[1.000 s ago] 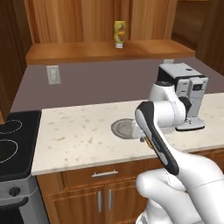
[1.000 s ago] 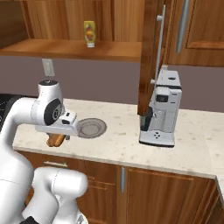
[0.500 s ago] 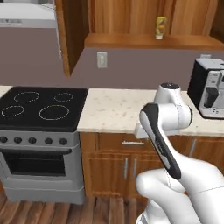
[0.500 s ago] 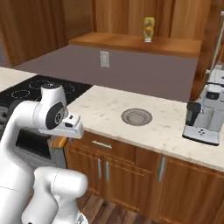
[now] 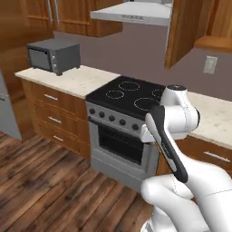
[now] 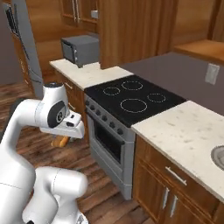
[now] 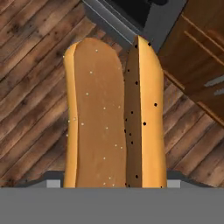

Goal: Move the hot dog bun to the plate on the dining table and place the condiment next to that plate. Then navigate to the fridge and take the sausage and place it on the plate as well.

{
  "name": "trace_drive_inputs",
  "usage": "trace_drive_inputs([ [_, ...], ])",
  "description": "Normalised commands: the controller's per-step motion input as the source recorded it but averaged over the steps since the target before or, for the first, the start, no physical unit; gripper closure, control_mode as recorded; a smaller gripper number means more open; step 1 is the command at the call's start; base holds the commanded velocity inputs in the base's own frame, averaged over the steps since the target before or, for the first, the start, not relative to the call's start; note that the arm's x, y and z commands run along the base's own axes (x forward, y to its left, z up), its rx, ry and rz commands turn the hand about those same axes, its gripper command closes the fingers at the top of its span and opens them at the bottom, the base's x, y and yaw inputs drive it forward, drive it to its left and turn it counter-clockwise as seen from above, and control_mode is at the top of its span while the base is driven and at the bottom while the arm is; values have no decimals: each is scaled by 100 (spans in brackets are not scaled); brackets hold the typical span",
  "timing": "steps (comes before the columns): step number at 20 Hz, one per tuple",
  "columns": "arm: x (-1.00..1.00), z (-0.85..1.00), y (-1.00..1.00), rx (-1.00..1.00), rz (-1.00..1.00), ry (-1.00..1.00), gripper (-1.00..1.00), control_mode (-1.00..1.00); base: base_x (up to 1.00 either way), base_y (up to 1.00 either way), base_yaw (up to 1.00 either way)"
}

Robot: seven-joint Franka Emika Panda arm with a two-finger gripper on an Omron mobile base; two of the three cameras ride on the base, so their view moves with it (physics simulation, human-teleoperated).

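1. Hot dog bun (image 7: 114, 118): we see it in the hand view, split lengthwise and speckled with seeds, running from the bottom of the frame upward. It hangs above the wood floor (image 7: 30, 87); in the right base view a small orange end of it (image 6: 60, 141) shows under the hand.
2. Gripper (image 6: 65, 131): we find it tucked low in front of the arm, with the bun lodged at it. The fingertips are hidden behind the bun, so we read the jaws as set wide around the bun, holding it.
3. Floor (image 5: 50, 181): we note open plank floor to the left of the arm, reaching to the cabinet fronts.
4. Stove (image 5: 122, 122): we place it just ahead of the arm, black cooktop with four rings, knobs along the front edge, oven door below. Nothing sits on the burners.
5. Counter (image 6: 188, 131): pale stone, right of the stove; the rim of a plate (image 6: 218, 155) shows at the frame's edge.
6. Counter (image 5: 72, 79) left of the stove carries a grey toaster oven (image 5: 53, 55), door shut.
7. Range hood (image 5: 131, 11) hangs above the cooktop, farthest back.
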Motion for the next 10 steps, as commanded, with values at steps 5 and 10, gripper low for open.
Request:
trace_drive_inputs([
  [5, 0, 0, 0, 0, 0, 0, 100, 100, 0, 85, 78],
  [10, 0, 0, 0, 0, 0, 0, 100, 100, 0, 90, 73],
])
